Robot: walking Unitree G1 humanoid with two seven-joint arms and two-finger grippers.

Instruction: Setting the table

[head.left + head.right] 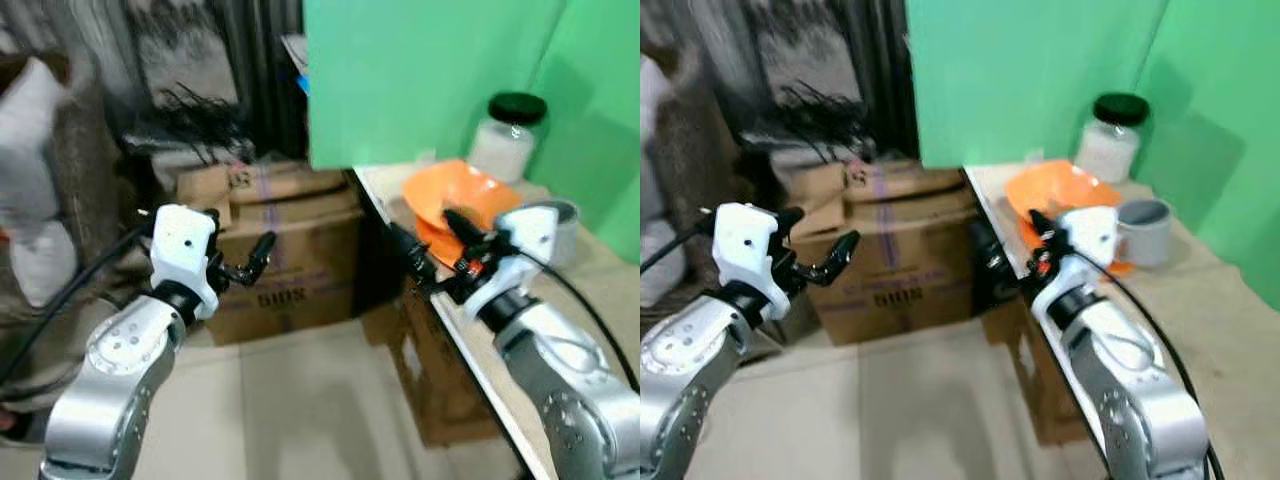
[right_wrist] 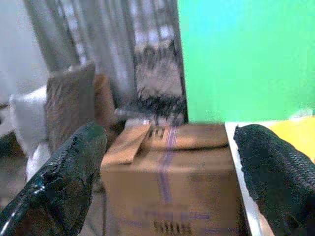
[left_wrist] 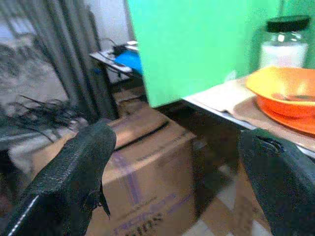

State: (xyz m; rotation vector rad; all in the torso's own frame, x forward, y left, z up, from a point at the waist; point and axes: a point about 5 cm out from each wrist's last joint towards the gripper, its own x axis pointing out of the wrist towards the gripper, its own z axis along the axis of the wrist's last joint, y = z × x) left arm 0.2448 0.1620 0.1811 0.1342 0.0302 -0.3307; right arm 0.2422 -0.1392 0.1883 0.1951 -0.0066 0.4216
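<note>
At the left of the frame the left gripper (image 1: 250,262) hangs spread and empty before one large brown cardboard box (image 1: 285,240) at centre. Right of it, the right gripper (image 1: 432,238), fingers parted around nothing, hovers at the pale table's (image 1: 590,290) edge beside one glossy orange plastic bowl (image 1: 455,195). One grey mug (image 1: 1143,228) and one black-lidded glass jar (image 1: 508,135) stand farther right.

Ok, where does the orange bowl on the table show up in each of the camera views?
Left eye view: the shallow orange plastic bowl sits right of centre on the table's far end.
Right eye view: right of centre, beside a grey mug.
Left wrist view: at the right edge.
Right wrist view: a yellow-orange blur at the right edge may be it; I cannot tell.
Shared landmark: the brown cardboard box.
</note>
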